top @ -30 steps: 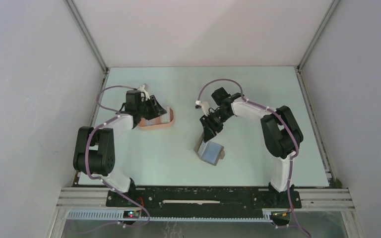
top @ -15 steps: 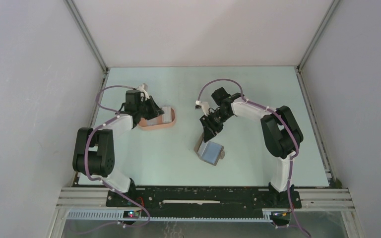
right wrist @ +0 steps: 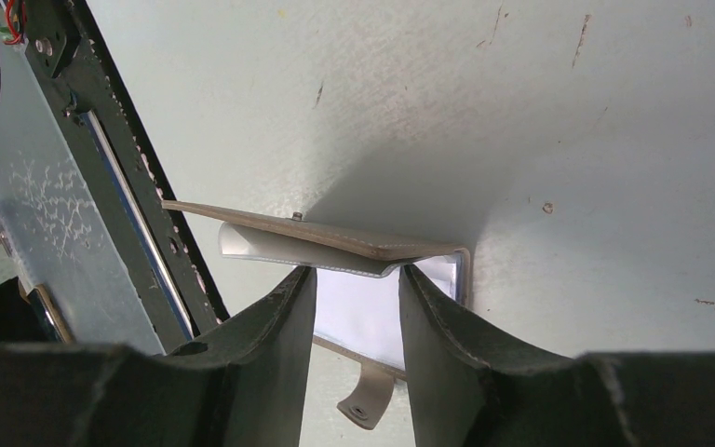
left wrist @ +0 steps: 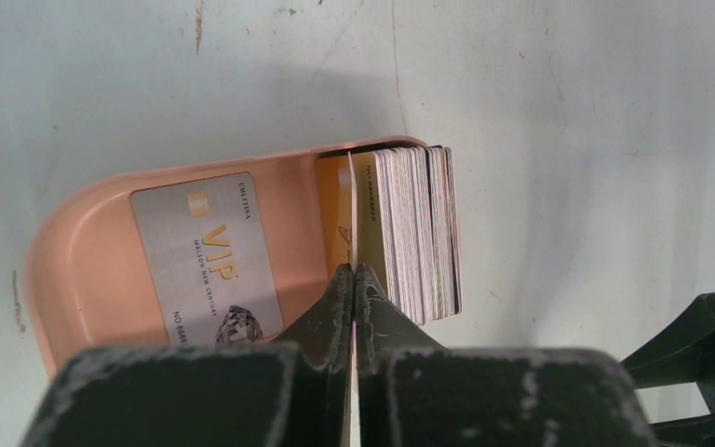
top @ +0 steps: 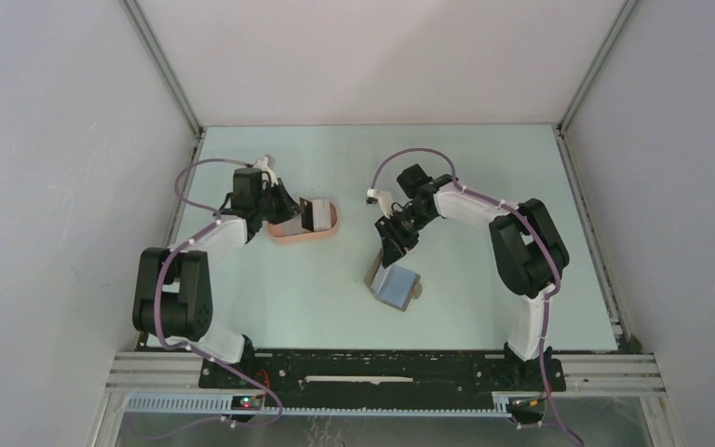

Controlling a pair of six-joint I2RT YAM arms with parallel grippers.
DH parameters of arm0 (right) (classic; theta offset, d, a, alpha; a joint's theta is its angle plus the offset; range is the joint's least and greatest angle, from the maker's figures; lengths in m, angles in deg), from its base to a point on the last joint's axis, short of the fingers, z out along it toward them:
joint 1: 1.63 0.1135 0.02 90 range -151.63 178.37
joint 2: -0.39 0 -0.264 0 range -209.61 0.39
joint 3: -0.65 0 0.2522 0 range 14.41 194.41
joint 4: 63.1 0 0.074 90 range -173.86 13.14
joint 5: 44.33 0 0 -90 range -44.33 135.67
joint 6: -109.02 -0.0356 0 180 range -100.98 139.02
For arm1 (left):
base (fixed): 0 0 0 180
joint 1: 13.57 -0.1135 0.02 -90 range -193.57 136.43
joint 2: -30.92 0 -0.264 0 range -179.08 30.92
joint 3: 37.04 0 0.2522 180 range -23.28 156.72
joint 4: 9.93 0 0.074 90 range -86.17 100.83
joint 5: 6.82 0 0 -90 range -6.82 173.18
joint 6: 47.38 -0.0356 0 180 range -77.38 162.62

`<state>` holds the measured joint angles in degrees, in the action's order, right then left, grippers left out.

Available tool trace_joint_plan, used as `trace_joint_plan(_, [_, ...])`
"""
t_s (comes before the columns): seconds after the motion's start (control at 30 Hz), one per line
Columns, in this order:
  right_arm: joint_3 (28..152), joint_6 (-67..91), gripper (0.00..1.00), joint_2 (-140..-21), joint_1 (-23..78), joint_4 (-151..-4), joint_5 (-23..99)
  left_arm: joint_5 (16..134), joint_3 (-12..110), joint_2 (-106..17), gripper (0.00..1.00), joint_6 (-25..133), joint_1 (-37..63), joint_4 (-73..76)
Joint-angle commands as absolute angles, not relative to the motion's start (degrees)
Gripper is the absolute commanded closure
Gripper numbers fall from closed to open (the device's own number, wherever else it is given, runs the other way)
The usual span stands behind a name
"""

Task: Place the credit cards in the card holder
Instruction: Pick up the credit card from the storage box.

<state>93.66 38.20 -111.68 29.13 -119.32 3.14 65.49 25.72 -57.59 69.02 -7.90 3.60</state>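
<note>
The salmon-pink tray lies at the left of the table. A silver VIP credit card [left wrist: 209,256] lies flat inside it. A stack of several credit cards [left wrist: 419,228] stands on edge at its right end. My left gripper [left wrist: 355,270] [top: 287,209] is shut on one thin card [left wrist: 353,205], seen edge-on beside the stack, over the tray. My right gripper [right wrist: 356,275] [top: 393,244] stands open at mid-table, its tips against the raised flap of the grey wallet [right wrist: 335,240] [top: 397,285].
The wallet lies unfolded with a white inner pocket [right wrist: 358,312] and a snap strap [right wrist: 365,402] showing. Metal frame rails [top: 382,368] run along the near edge, and white walls enclose the table on three sides.
My left gripper has closed onto a card. The tray and its cards have shifted a little to the right. The right arm and the wallet have not moved.
</note>
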Motion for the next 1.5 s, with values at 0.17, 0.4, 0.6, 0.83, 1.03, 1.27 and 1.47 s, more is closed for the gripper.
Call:
trace_joint_plan(0.17, [96.02,38.45,0.53,-111.15,28.87,-119.97,2.25,68.99,26.54,-53.12,1.0,65.71,-7.73,4.96])
trace_joint_plan(0.4, [95.98,38.57,0.53,-111.14,28.87,-120.01,2.07,67.6,28.28,-56.43,1.0,65.47,-7.76,5.5])
trace_joint_plan(0.6, [95.98,38.62,0.53,-111.05,28.8,-120.05,2.0,64.9,30.19,-61.04,1.0,65.99,-7.63,5.26])
trace_joint_plan(0.83, [95.98,38.69,0.53,-111.12,28.67,-120.05,1.81,62.59,31.11,-63.57,0.86,67.14,-7.68,4.08])
trace_joint_plan(1.03, [96.06,38.79,0.52,-111.14,28.67,-120.2,1.63,61.74,31.38,-64.36,0.66,67.81,-7.6,4.1])
trace_joint_plan(1.27, [96.06,38.77,0.53,-111.06,28.51,-120.21,1.55,60.8,30.49,-63.44,0.59,68.63,-7.66,1.11])
trace_joint_plan(1.47, [96.06,38.8,0.53,-111.03,28.51,-120.34,1.37,59.62,30.14,-63.89,0.46,69.99,-7.67,-0.58])
